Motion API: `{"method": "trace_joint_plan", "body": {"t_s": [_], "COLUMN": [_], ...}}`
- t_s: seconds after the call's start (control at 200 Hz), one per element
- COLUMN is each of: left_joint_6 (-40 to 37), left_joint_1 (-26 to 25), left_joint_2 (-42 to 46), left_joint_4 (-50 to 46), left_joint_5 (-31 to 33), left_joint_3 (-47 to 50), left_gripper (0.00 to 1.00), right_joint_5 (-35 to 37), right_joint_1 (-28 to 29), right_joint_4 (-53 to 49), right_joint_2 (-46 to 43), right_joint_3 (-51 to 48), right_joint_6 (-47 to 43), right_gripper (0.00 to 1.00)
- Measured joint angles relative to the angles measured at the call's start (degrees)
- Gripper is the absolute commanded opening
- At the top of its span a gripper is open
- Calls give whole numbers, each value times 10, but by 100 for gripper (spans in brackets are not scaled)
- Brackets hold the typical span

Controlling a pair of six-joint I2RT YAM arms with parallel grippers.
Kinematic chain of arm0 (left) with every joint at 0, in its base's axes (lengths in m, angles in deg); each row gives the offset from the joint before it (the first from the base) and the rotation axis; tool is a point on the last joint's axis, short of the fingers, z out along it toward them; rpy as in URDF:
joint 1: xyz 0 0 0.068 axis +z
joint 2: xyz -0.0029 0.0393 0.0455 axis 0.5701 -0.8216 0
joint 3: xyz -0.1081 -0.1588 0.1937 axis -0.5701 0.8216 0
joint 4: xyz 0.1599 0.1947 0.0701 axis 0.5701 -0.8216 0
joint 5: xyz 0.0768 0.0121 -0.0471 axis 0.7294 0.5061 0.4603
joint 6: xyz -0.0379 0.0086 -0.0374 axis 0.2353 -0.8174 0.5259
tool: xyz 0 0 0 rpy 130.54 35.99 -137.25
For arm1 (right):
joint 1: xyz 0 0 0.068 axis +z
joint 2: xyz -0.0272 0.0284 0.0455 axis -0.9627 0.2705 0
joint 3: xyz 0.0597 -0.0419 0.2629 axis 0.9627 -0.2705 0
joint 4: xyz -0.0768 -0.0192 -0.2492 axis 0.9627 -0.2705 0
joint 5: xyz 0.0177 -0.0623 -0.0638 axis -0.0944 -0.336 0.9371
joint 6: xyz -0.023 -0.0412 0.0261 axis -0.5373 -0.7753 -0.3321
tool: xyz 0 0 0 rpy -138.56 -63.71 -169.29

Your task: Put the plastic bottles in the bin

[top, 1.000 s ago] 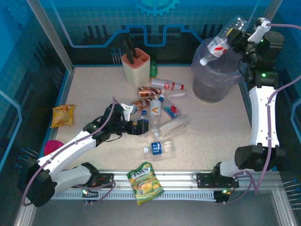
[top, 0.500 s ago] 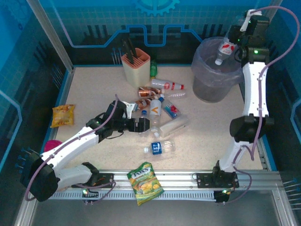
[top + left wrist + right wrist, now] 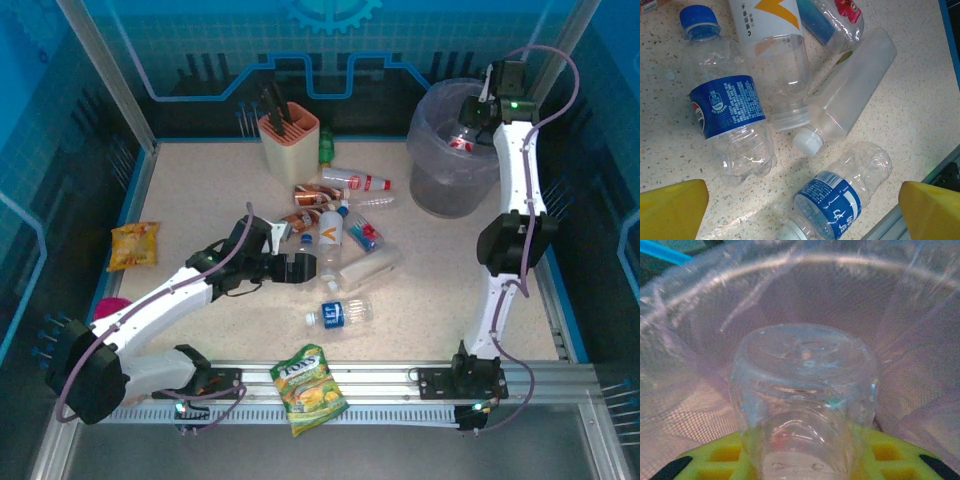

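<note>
The right hand (image 3: 805,460) is clamped on a clear bottle (image 3: 802,370) in the mouth of the bin (image 3: 430,185), at the counter's far right corner. The left hand (image 3: 303,268) hangs spread wide over loose bottles (image 3: 345,255) mid-counter. Empty, light, crushable and slick, I'd guess: pinch across the labelled middle.

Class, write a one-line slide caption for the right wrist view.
Right gripper holds a clear bottle pointed cap-first into the lavender-lined bin.

- My left arm (image 3: 160,305) and right arm (image 3: 515,180): white shells, black joints, a lavender cable (image 3: 545,60) trailing each.
- A green light (image 3: 514,103) glows on my right arm, one o'clock in the overhead view.
- Blocky yellow fingers (image 3: 670,210) tip both.
</note>
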Motion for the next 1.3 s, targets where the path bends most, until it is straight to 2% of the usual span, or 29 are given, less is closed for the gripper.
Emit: {"method": "trace_joint_plan", "body": {"t_s": [0.25, 0.555, 0.68, 0.825, 1.051, 1.156, 1.301], "left_joint_6": [0, 0, 0, 0, 1, 7, 17], "left_joint_1": [0, 0, 0, 1, 18, 32, 56], "left_joint_2": [0, -5, -5, -5, -5, -5, 7], "left_joint_4": [-5, -9, -9, -9, -9, -8, -4], "left_joint_5": [4, 13, 17, 21, 24, 29, 32], "left_joint_3": [-3, -10, -11, -11, -11, -11, -2], "left_gripper": [98, 99, 99, 99, 99, 99, 99], "right_joint_5": [-4, -6, -11, -15, -39, -46, -59], "right_joint_1": [0, 0, 0, 0, 6, 38, 121], "right_joint_4": [-10, -10, -10, 13, 51, 56, 60], "right_joint_2": [14, -32, -82, -169, -274, -299, -310], "right_joint_3": [-9, -11, -14, -60, -118, -133, -160], "right_joint_6": [15, 9, 5, 6, 5, -3, -14], "right_gripper": [77, 94, 96, 96, 86, 83, 79]}}
